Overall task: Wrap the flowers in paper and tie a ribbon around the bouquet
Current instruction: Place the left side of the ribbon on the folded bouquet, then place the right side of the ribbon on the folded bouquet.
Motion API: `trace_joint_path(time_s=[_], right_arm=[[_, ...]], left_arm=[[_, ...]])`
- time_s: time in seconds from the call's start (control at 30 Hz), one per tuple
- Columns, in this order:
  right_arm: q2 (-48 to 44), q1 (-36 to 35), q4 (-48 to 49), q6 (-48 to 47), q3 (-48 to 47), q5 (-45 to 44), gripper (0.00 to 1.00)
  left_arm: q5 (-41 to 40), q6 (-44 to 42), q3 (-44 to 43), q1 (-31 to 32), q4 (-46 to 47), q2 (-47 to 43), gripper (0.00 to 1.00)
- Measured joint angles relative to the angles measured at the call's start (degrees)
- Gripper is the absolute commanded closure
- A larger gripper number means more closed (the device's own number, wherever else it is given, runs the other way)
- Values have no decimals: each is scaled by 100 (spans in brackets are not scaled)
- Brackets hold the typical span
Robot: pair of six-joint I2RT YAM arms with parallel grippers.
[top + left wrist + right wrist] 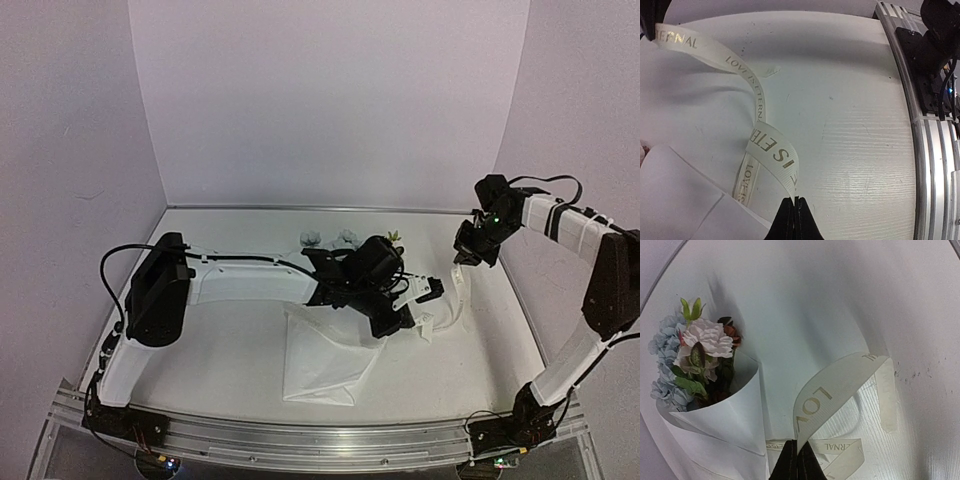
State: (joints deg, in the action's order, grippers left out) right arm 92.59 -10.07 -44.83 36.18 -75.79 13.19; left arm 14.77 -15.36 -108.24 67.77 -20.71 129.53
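The bouquet (715,405) lies near the middle of the counter (230,350). It is a cone of white, slightly creased paper (318,362) with its wide mouth toward the back wall. The flowers (702,340) fill that mouth: pale blue blooms, a pinkish-white one, a dark reddish one and green leaves. In the top view the left arm crosses over the cone's middle.

The ribbon (832,390) is cream, printed "LOVE IS ETERNAL". It loops and twists just right of the cone, partly lifted off the counter. The left claw (795,220) is pressed together on one stretch of it, low beside the paper's edge. The right claw (797,462), further right, pinches another stretch that arches upward. Whether the ribbon goes around the cone cannot be told.

The counter is white and faintly grained, with a few dark specks. Plain pale walls (330,100) close three sides, and an aluminium rail (320,440) runs along the near edge.
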Motion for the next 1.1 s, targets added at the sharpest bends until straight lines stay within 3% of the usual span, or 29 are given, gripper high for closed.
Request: trace_joint_path(time_s=[0.07,0.17,0.2,0.33,0.43,0.57,0.7,0.87,0.97,1.1], right_arm=[[56,0,-39,-3,-211,9,100],[152,0,-113,-26,-497,70,100],[176,-1,-127,-32,-564,102,100],[193,-41,-179,-59,-630,188,100],[193,-88,-243,-108,-630,251,100],[193,-108,-272,-205,-630,331,100],[193,-116,-246,-305,-630,442,100],[193,-452,-186,-511,-826,595,100],[160,-1141,-46,-760,-960,722,100],[-82,-2574,152,-1302,-724,1028,100]], left_arm=[[108,-121,-208,6,2,60,99],[325,-261,-442,12,-12,160,91],[378,-286,-514,14,-14,212,86],[451,-237,-720,16,58,481,51],[432,-24,-729,6,187,635,38],[440,519,-606,-79,589,588,27],[518,1291,535,-382,1342,-170,26],[427,2698,2675,-1279,2285,-2042,28],[229,3490,3634,-1995,2615,-3090,30],[29,4218,4597,-2822,2652,-4083,32]])
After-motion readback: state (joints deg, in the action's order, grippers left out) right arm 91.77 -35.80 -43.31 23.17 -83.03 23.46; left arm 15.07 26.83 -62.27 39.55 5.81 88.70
